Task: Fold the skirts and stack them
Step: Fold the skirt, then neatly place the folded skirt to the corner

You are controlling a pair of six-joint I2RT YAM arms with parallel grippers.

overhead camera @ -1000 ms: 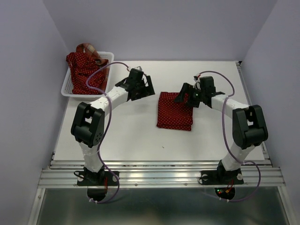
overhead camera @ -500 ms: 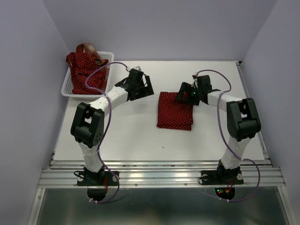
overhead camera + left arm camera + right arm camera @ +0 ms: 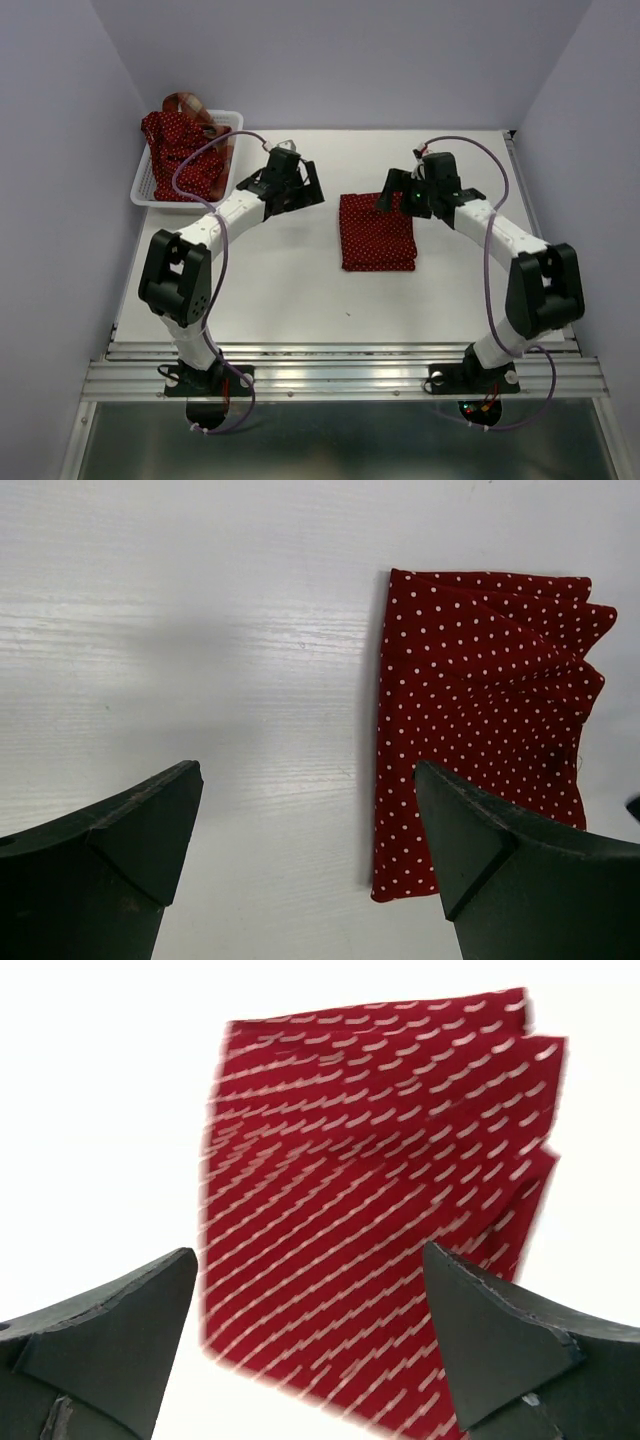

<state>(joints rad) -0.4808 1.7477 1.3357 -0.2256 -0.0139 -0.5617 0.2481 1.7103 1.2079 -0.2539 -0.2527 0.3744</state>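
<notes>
A folded dark red polka-dot skirt (image 3: 378, 233) lies flat on the white table, seen also in the left wrist view (image 3: 480, 710) and, blurred, in the right wrist view (image 3: 370, 1190). My left gripper (image 3: 305, 192) hovers open to the left of it, its jaws over bare table (image 3: 305, 780). At the skirt's far right corner my right gripper (image 3: 392, 196) stands open above the cloth (image 3: 310, 1260), holding nothing. Another polka-dot skirt (image 3: 183, 150) and a plaid one (image 3: 188, 104) are heaped in the basket.
The white lattice basket (image 3: 148, 196) sits at the table's back left corner, beside the left wall. Purple cables loop over both arms. Walls close in on the left, back and right.
The right arm has swung its elbow out to the right and its gripper has drawn back a little over the skirt's far edge. The left gripper has shifted slightly back and left.
</notes>
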